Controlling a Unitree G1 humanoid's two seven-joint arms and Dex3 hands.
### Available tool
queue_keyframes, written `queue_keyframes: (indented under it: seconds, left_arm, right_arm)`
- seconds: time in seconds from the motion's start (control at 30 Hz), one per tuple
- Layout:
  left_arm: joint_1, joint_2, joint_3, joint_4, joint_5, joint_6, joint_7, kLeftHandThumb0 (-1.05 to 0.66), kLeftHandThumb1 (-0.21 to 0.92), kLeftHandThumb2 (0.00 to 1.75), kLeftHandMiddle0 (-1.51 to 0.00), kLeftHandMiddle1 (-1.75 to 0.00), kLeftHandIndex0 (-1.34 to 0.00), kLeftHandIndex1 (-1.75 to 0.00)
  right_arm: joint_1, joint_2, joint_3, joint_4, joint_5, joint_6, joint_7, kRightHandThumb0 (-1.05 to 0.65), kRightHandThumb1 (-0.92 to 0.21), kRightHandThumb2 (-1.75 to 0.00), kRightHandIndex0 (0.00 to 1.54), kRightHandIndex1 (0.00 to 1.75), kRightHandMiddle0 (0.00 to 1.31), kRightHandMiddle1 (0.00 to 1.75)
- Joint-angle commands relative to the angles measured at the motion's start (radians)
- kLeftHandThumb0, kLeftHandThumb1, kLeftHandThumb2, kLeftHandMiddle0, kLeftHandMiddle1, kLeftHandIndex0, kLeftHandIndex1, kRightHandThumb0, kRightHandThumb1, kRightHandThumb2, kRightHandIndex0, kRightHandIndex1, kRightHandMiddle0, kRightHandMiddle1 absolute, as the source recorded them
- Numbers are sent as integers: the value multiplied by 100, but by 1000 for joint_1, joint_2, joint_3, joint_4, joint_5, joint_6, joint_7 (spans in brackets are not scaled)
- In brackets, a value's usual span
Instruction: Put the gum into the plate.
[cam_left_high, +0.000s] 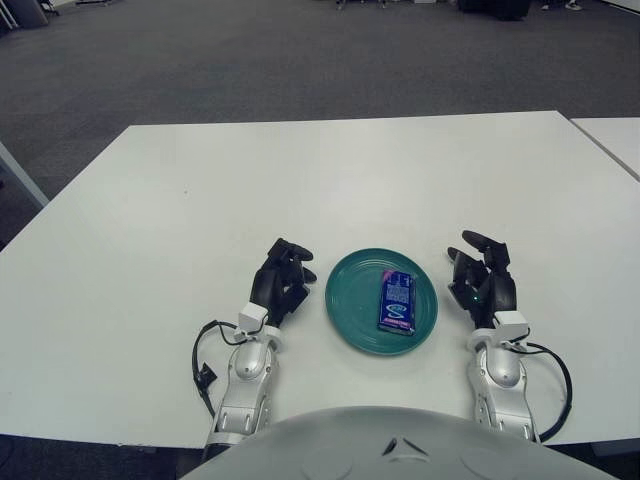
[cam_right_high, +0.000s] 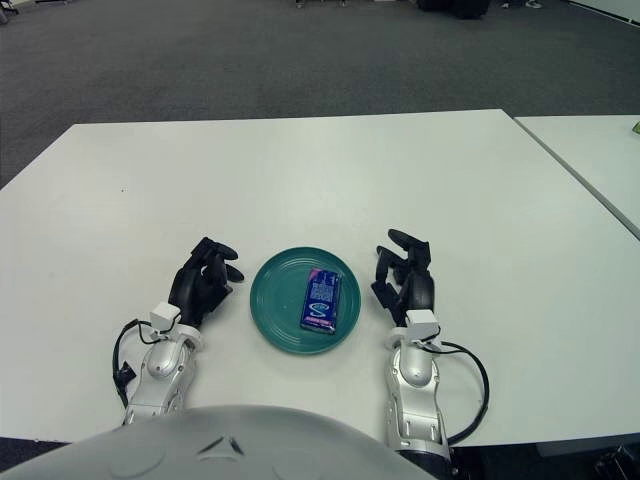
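The bench is a white, flat rectangular top; its far edge runs straight across the upper part of the view, and its left and right edges angle outward toward the robot. Dark grey carpet floor surrounds it on the far and left sides. A second white bench stands at the far right, separated from the main one by a narrow gap.

The left hand shows near the front edge, just left of the plate, empty, its dark fingers loosely bent and pointing away from the robot. Bare bench surface extends left and forward of these fingers to the edges.

The teal plate lies between the two hands, close to both. The gum, a blue rectangular pack, lies flat inside the plate, right of its centre.

The right hand shows just right of the plate, its fingers spread and holding nothing. Open bench surface continues right and forward of them.
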Motion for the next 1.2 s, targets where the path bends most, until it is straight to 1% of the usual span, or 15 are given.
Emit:
queue_keyframes:
  seconds: [0.0, 0.1, 0.27, 0.3, 0.5, 0.7, 1.17]
  left_arm:
    - [17, -14, 3, 7, -13, 12, 2, -68, 92, 83, -56, -175, -48, -170]
    - [19, -10, 3, 6, -9, 15, 3, -72, 92, 83, -50, -174, -44, -165]
    - [24, -3, 0, -2, 5, 33, 6, -74, 92, 82, -44, -171, -41, -162]
    - [25, -2, -1, -4, 9, 36, 6, -74, 92, 82, -44, -168, -40, -161]
    - [29, 4, -4, -7, 35, 34, 13, -77, 92, 84, -42, -156, -33, -157]
    - [33, 6, -2, -14, 52, 43, 19, -78, 92, 86, -41, -148, -30, -154]
    - [17, 6, 17, -14, 40, 70, 20, -78, 92, 88, -38, -139, -27, -149]
  right_arm:
    - [63, 1, -3, 21, 8, 46, 9, -62, -92, -67, 39, 65, 0, 111]
    - [79, -1, 2, 6, 9, 44, 16, -61, -92, -66, 38, 65, 0, 112]
    - [96, -4, 10, -10, 8, 46, 29, -61, -92, -66, 36, 65, 0, 111]
    - [98, -5, 10, -12, 7, 47, 32, -61, -92, -66, 36, 65, 0, 111]
    - [108, -9, 17, -18, 0, 45, 36, -60, -92, -66, 35, 65, 0, 110]
    - [110, -13, 25, -28, -7, 43, 37, -60, -92, -66, 35, 66, 0, 111]
    - [109, -5, 49, -40, -19, 47, 32, -57, -92, -64, 36, 69, 0, 114]
